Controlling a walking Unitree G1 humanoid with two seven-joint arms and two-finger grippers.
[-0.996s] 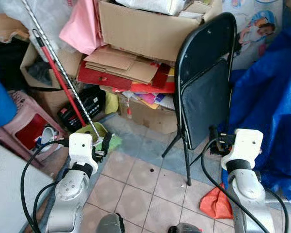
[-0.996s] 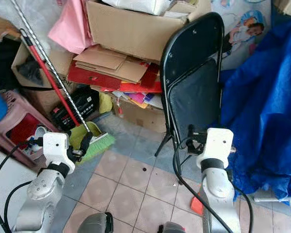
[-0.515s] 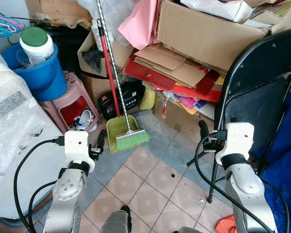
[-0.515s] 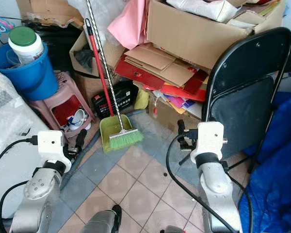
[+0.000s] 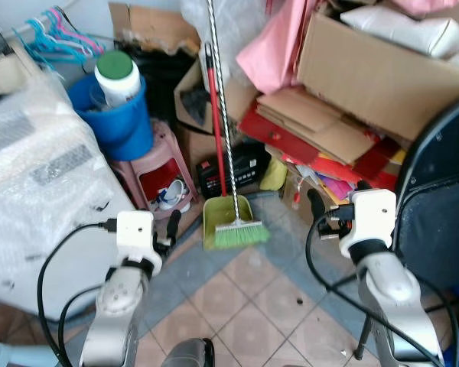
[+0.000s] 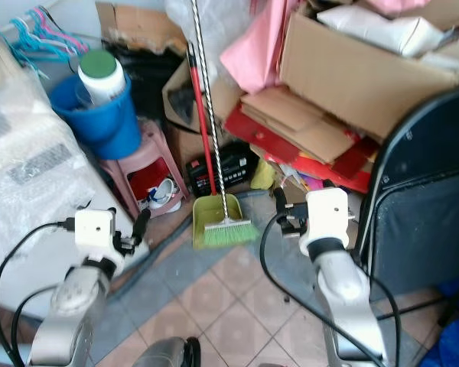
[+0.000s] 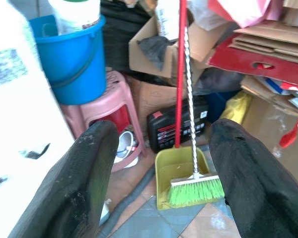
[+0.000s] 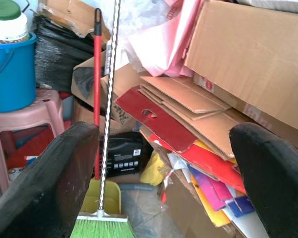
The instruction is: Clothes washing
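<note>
A big white appliance wrapped in bubble plastic (image 5: 46,183) stands at my left. Behind it a blue bucket (image 5: 118,122) holding a white jar with a green lid (image 5: 116,75) sits on a pink stool (image 5: 157,164). Coloured hangers (image 5: 50,38) lie at the far left. My left gripper (image 7: 161,134) is raised beside the appliance, open, with nothing between its fingers. Held up in front of the cardboard pile, my right gripper (image 8: 164,134) is open and empty too.
A green broom (image 5: 241,233) and yellow-green dustpan (image 5: 222,218) lean against stacked cardboard boxes (image 5: 382,69). A pink sheet (image 5: 271,46) hangs over the pile. A black folding chair (image 5: 444,222) stands close on the right. Tiled floor (image 5: 252,306) lies between my arms.
The camera has swung left: chair and blue tarp slid off to the right, while bucket, stool and wrapped appliance came into view. Both arms stay raised as before.
</note>
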